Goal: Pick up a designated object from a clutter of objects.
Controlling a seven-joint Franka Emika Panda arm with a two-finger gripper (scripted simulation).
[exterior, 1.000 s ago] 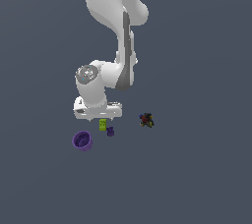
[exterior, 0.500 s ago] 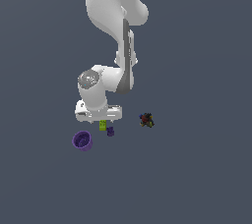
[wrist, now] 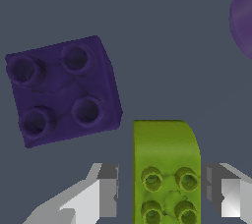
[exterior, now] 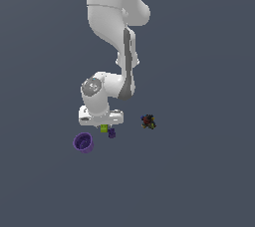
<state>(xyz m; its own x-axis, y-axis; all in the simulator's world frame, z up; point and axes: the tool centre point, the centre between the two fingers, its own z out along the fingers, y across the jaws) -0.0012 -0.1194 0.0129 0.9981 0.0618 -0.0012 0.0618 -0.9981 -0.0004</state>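
Your gripper (wrist: 165,196) stands released, fingers flanking the lime-green block (wrist: 166,169) without touching; neither it nor the purple piece (wrist: 64,89) carries writing.

one lime-green block (wrist: 165,169), one purple brick (wrist: 61,90), one purple cup (exterior: 83,143), one dark lump (exterior: 148,121)

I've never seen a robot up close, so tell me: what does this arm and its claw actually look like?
The arm is glossy white with rounded, bulging segments, dark grey bands at the joints and a grey round cap on its lower joint. The gripper has a flat white bar-shaped body and two squared light-grey fingers with darker inner pads. No cables or markings show.
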